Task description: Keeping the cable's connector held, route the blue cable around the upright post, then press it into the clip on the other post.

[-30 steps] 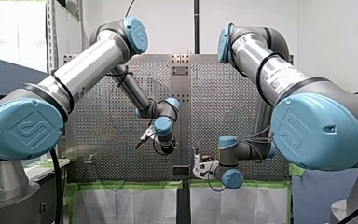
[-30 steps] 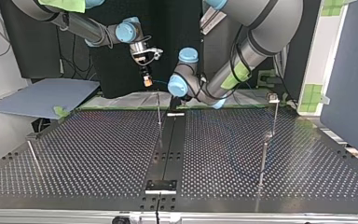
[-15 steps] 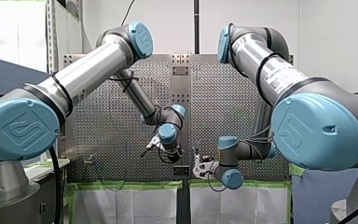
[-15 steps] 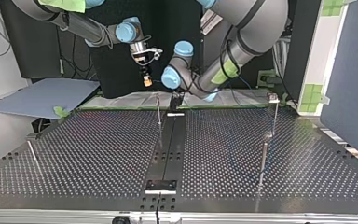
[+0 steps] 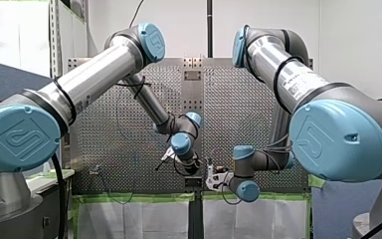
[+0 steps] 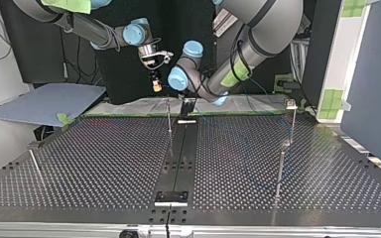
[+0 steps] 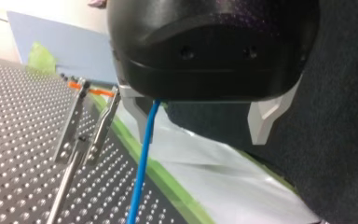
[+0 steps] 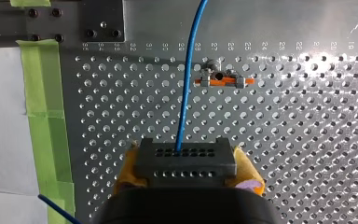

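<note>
Cable [image 8: 186, 93]: thin, light, floppy by the look, so it prob. needs tension to steer.
R gripper [image 8: 186, 171] clamps connector [image 8: 185, 157] betw. yellow pads; L gripper [image 7: 201, 135] gapes wide, cable passing beside one finger. I'd pinch there, gently.

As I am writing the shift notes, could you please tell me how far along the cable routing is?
Done: my right tool grips the connector between yellow pads. In hand: the blue cable runs between the fingers of my open left tool, not gripped. Left: the cable runs straight past the clip, beside it, not in it, so routing and pressing both remain.
</note>
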Controlling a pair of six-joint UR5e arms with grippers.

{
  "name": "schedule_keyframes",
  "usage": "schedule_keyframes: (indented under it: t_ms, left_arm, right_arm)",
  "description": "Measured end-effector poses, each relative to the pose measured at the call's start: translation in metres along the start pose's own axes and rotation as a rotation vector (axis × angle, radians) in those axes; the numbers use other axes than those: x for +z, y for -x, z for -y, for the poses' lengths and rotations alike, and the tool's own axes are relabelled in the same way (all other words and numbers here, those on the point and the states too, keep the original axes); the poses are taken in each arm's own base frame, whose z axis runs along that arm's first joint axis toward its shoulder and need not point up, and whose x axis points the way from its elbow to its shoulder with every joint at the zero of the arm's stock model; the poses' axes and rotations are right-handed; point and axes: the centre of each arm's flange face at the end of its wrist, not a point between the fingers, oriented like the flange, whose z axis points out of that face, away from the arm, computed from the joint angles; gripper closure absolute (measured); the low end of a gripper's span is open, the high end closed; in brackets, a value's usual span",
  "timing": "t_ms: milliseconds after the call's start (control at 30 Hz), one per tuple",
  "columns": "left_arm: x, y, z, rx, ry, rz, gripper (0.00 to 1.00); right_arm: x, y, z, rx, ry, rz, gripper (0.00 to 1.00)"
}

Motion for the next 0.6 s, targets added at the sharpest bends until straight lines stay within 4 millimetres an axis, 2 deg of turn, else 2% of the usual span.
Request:
schedule_keyframes:
  t_ms: [267, 333, 400, 433, 500, 533, 600]
  left_arm:
    - [0.003, 0.005, -0.002, -0.017, 0.072, 0.035, 0.0]
    - [0.004, 0.006, -0.002, -0.022, 0.089, 0.045, 0.03]
    - [0.004, 0.008, -0.002, -0.028, 0.104, 0.059, 0.24]
    - [0.005, 0.008, -0.002, -0.031, 0.108, 0.066, 0.24]
    - [0.006, 0.01, -0.002, -0.04, 0.115, 0.082, 0.41]
    - [0.007, 0.011, -0.002, -0.043, 0.118, 0.088, 0.41]
    - [0.007, 0.012, -0.002, -0.049, 0.121, 0.097, 0.67]
  right_arm:
    - [0.0, 0.0, 0.0, 0.0, -0.001, 0.002, 1.0]
    - [0.0, 0.0, 0.0, 0.0, -0.001, 0.002, 1.0]
    - [0.0, 0.0, 0.0, 0.0, -0.001, 0.002, 1.0]
    - [0.0, 0.0, 0.0, 0.0, -0.001, 0.002, 1.0]
    - [0.0, 0.0, 0.0, 0.0, -0.001, 0.001, 1.0]
    - [0.0, 0.0, 0.0, 0.0, -0.001, 0.001, 1.0]
    - [0.0, 0.0, -0.001, 0.0, 0.0, 0.001, 1.0]
